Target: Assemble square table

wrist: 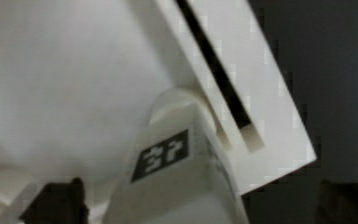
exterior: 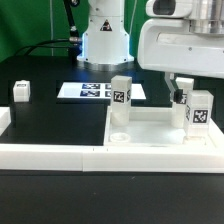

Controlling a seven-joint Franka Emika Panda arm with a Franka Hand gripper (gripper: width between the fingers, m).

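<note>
Black desk [exterior: 60, 120] runs under everything, with the arm's white base [exterior: 103, 40] at the far side and the marker board [exterior: 100, 92] lying flat in front of it. You have the square tabletop [exterior: 150, 128] on the exterior view's right, tray side up, tucked against the long border rail [exterior: 50, 152] at the near edge. One leg [exterior: 121, 93] stands upright at the tabletop's far-left corner, and a loose leg [exterior: 21, 91] sits well apart on the exterior view's left; a fourth stands upright at the far-right corner. The one that matters is the right-hand leg [exterior: 198, 112], upright by the tabletop's right side, its long axis vertical. Your jaws stand wide open and grip nothing. In the exterior view they straddle the top of that leg, one finger on each side. In the wrist view its tagged face [wrist: 163, 155] lies in the gap ahead of the dark fingertips [wrist: 55, 200], beside the tabletop rim [wrist: 229, 80]. Whether a pad touches it, I can't tell. My guess is your next move is closing on the leg right where you are.
</note>
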